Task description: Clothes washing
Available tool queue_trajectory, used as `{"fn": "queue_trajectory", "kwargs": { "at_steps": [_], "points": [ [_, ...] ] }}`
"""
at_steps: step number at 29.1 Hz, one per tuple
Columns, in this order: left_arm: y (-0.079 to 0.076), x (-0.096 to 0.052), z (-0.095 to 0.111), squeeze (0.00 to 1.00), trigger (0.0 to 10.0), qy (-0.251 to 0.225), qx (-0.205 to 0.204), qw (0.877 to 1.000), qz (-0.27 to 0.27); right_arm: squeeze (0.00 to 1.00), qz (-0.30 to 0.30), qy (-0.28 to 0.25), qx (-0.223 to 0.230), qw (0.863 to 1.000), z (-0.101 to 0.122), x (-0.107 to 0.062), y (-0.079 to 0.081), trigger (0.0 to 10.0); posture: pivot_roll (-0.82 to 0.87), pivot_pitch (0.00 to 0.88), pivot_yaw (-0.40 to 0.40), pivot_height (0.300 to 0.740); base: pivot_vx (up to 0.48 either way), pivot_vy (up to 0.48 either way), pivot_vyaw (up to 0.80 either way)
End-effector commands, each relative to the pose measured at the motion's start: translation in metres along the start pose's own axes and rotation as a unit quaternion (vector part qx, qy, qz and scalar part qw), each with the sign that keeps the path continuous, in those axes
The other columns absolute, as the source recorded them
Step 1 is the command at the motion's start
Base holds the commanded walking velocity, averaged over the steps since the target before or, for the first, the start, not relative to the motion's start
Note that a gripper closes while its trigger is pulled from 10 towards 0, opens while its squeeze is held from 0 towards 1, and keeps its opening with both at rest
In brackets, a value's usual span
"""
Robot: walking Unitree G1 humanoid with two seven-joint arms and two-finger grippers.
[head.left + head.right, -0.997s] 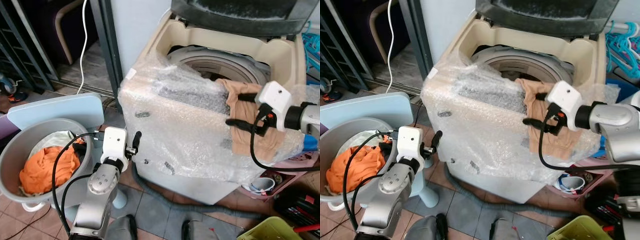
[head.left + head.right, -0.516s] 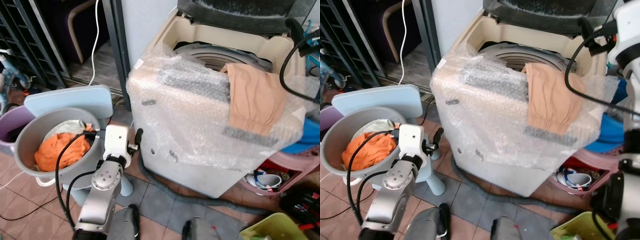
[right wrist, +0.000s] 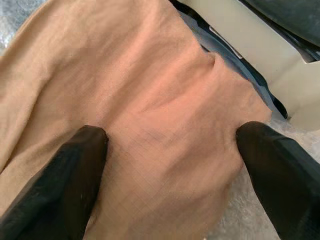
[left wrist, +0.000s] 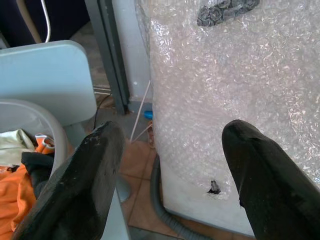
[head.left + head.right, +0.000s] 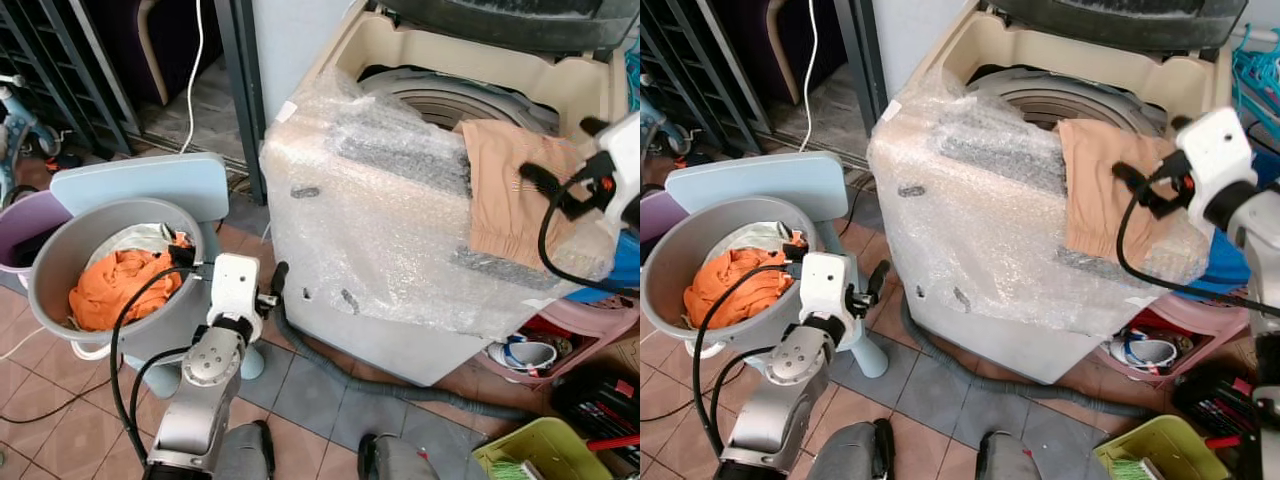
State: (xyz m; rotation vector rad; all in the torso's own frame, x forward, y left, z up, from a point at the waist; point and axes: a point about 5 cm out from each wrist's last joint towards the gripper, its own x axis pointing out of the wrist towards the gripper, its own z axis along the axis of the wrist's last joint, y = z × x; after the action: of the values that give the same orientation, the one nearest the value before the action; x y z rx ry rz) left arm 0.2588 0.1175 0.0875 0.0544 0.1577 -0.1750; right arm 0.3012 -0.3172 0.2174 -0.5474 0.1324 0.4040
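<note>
— What is hard to make out?
— The washing machine [image 5: 400,250] drum is mostly hidden by its bubble wrap and the tan garment [image 5: 505,185] draped over its front rim.
— And the pincers?
— The right pincer [image 3: 165,170] hovers spread wide just above that garment. The left pincer [image 4: 170,175], also open, hangs between the machine and the grey basin [image 5: 60,250] of orange clothes [image 5: 115,290].
— The room?
— Tiled floor [image 5: 310,390], a hose beside the machine.

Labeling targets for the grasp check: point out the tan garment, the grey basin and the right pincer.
tan garment [image 5: 505,185], left eye view, middle of the cloth
grey basin [image 5: 62,240], left eye view, near rim
right pincer [image 3: 170,150], right wrist view, midway between fingertips
</note>
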Motion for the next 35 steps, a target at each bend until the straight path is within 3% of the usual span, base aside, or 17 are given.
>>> {"fn": "queue_trajectory", "kwargs": {
  "at_steps": [1,2,3,4,5,7,14,17,20,27,30,31,35],
  "points": [
    [-0.004,0.001,-0.003,0.0,10.0,0.01,0.0,1.0,-0.016,0.0,0.008,0.02,-0.001,1.0,-0.004,-0.003,0.0,10.0,-0.07,0.127,0.031,0.74,0.0,0.0,0.0],
    [-0.005,0.002,-0.003,0.0,10.0,0.011,0.001,1.0,-0.02,0.0,0.0,0.024,-0.002,1.0,-0.006,-0.002,0.0,10.0,-0.07,0.126,0.032,0.74,0.0,0.0,0.0],
    [-0.008,0.005,0.0,0.0,10.0,0.005,0.001,1.0,-0.024,0.0,-0.007,0.017,0.002,1.0,-0.006,0.002,0.003,1.4,-0.06,0.125,0.036,0.74,0.0,0.0,0.0],
    [-0.008,0.005,0.0,0.0,10.0,0.005,0.001,1.0,-0.024,0.0,-0.007,0.017,0.002,1.0,-0.006,0.002,0.003,1.4,-0.06,0.125,0.036,0.74,0.0,0.0,0.0],
    [-0.009,0.006,0.002,0.0,10.0,0.002,0.001,1.0,-0.025,0.0,-0.005,0.012,0.007,1.0,-0.006,0.005,0.008,0.0,-0.06,0.124,0.038,0.74,0.0,0.0,0.0],
    [-0.01,0.007,0.003,0.0,10.0,0.0,0.001,1.0,-0.025,0.0,-0.007,0.01,0.013,1.0,-0.007,0.008,0.011,0.0,-0.06,0.122,0.039,0.74,0.0,0.0,0.0],
    [-0.005,0.005,0.001,0.0,10.0,0.004,0.005,1.0,-0.019,0.0,-0.044,-0.012,0.098,0.994,-0.009,0.025,0.016,0.0,-0.04,0.122,0.036,0.74,0.0,0.0,0.0],
    [-0.004,0.006,0.002,0.0,10.0,0.002,0.005,1.0,-0.016,0.0,-0.085,-0.058,0.14,0.985,0.006,0.04,0.007,0.0,-0.04,0.122,0.035,0.74,0.0,0.0,0.0],
    [-0.004,0.007,0.004,0.0,10.0,0.0,0.005,1.0,-0.015,0.0,-0.084,-0.107,0.177,0.975,0.033,0.057,0.005,0.0,-0.04,0.121,0.032,0.74,0.0,0.0,0.0],
    [-0.003,0.006,0.004,0.0,10.0,-0.001,0.004,1.0,-0.007,0.0,-0.059,-0.114,0.215,0.968,0.051,0.076,0.006,0.0,-0.02,0.123,0.015,0.74,0.0,0.0,0.0],
    [-0.001,0.004,0.003,0.0,10.0,-0.001,0.003,1.0,-0.001,0.0,-0.046,-0.088,0.194,0.976,0.048,0.079,0.007,0.0,-0.01,0.127,0.006,0.74,0.0,0.0,0.0],
    [0.001,0.003,0.003,0.0,10.0,0.0,0.002,1.0,0.003,0.0,-0.052,-0.09,0.161,0.981,0.051,0.076,0.002,0.0,-0.01,0.131,0.001,0.74,0.0,0.0,0.0],
    [0.002,0.0,0.002,0.0,10.0,0.0,-0.004,1.0,0.007,0.0,-0.06,-0.148,0.119,0.98,0.065,0.056,-0.013,0.0,-0.01,0.134,-0.004,0.74,0.0,0.0,0.0]
  ]
}}
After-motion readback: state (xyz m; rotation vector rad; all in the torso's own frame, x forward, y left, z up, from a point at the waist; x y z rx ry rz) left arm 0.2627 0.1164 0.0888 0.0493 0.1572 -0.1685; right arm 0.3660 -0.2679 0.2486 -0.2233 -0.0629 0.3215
